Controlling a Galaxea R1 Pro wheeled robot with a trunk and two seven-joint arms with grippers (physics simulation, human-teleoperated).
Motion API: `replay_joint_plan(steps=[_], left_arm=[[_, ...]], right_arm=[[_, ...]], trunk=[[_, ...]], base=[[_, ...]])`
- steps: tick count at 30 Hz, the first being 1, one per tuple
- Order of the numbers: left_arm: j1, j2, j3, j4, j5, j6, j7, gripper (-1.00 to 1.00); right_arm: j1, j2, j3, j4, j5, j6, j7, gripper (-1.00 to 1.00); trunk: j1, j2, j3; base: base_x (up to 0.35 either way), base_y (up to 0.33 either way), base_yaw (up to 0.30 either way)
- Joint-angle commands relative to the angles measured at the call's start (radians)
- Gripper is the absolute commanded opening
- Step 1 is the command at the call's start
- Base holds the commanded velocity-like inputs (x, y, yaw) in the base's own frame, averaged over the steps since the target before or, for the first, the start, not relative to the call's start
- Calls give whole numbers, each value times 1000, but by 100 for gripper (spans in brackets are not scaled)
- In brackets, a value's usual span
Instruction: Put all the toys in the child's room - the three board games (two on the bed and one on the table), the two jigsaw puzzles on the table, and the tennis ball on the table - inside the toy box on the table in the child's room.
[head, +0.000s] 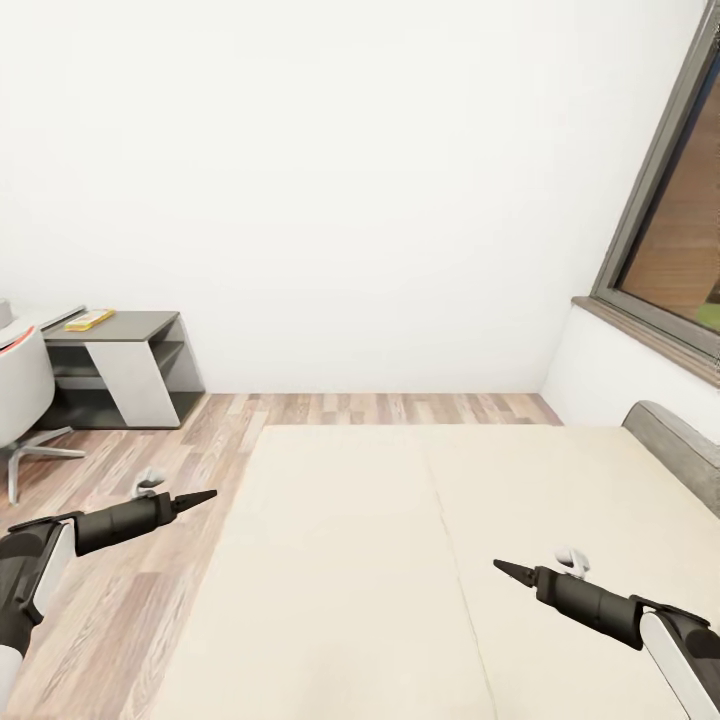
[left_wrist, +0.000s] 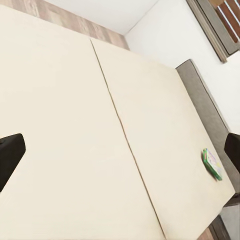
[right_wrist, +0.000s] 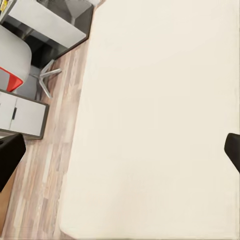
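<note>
Board games are the nearest business: one flat green-edged printed game box (left_wrist: 212, 163) lies on the large cream-beige mattress (head: 400, 560) close to its grey padded headboard (left_wrist: 202, 95), untouched. A flat yellow item (head: 89, 319), too small to identify, rests on the dark grey side section of the desk (head: 120, 330) by the white wall, beside the red and white swivel chair (right_wrist: 12, 75). No toy box shows, so nothing can be judged stowed; the whole job appears still ahead. Left gripper (head: 195, 498) and right gripper (head: 510, 570) hover over the bed, each empty, with fingers spread wide in the wrist views.
</note>
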Motion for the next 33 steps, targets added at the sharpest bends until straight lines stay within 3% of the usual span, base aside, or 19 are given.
replay_joint_plan(steps=[1, 33], left_arm=[[-1, 0, 1, 0, 3, 7, -2, 100], [-1, -1, 1, 0, 3, 7, -2, 100]], right_arm=[[-1, 0, -1, 0, -4, 6, 1, 100], [-1, 0, -1, 0, -4, 6, 2, 100]], trunk=[[1, -2, -2], [1, -2, -2]], base=[[0, -304, 0], [0, -304, 0]])
